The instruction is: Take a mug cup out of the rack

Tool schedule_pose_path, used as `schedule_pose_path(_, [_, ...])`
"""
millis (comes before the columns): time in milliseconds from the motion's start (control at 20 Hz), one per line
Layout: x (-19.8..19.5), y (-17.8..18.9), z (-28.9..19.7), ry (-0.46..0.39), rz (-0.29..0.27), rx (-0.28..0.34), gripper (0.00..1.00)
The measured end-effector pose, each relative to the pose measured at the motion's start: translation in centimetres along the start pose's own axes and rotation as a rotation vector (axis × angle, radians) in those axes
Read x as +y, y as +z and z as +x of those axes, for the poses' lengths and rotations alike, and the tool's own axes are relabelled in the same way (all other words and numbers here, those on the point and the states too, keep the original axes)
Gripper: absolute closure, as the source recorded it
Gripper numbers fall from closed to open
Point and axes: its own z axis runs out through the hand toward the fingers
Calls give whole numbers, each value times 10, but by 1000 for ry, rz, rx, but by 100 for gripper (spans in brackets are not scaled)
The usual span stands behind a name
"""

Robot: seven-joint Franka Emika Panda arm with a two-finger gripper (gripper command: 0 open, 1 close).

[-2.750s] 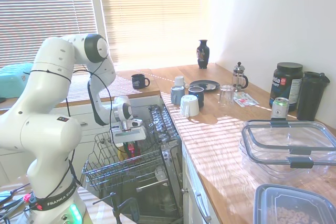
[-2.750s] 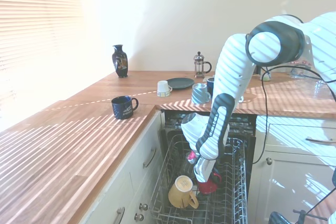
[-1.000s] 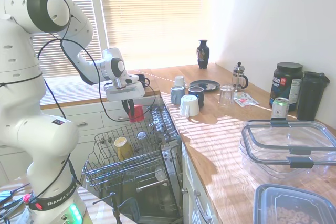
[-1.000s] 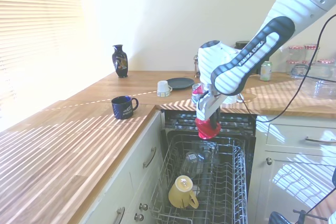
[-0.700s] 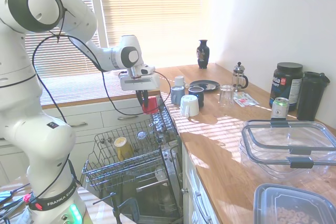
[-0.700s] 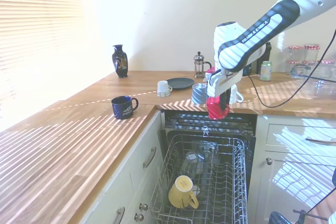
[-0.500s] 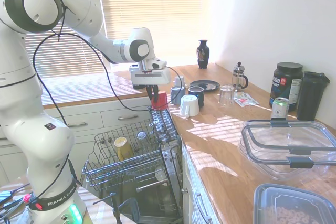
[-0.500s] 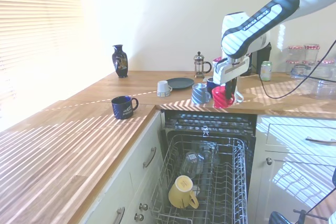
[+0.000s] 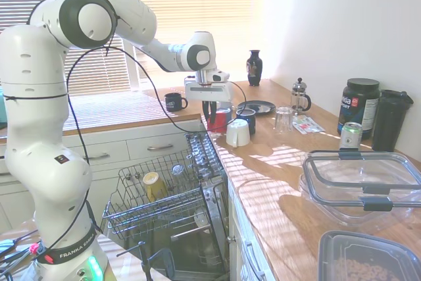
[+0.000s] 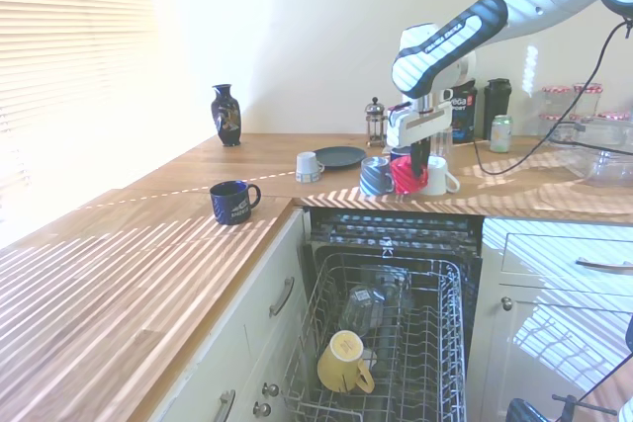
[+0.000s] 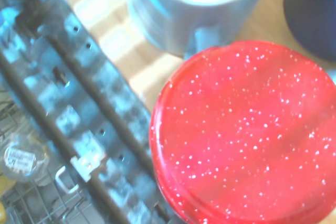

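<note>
My claw is closed on the mug cup, holding it above the worktop edge, just behind the open dishwasher. The red mug hangs below my fingers with its base facing up, clear of the rack, which sits well below and in front, pulled out on its rails. In the wrist view the speckled red base of the mug cup fills most of the frame, with the blue-grey cup just beside it and the edge of a dark mug on the other side.

I hold the mug from above, which I judge suits a lift straight up between the rack's tines. I judge the lifting-out part is done, since the mug is out of the rack; what remains is setting it down.

The spot is crowded (three cups cluster here): the blue-grey cup, the white mug and the dark mug all stand close around where I hover. Lowering will need care not to knock a neighbour. The yellow cup leans upside down in the rack, untouched, and another navy mug stands well apart on the worktop.
</note>
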Motion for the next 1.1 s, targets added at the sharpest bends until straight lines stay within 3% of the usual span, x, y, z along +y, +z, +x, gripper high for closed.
schedule_pose_path(300, [-6,30,20,1,-33,-27,100])
schedule_pose_path(350, [-6,33,23,3,-37,-27,0])
schedule_pose_path(1100, [3,39,38,51,-60,-23,0])
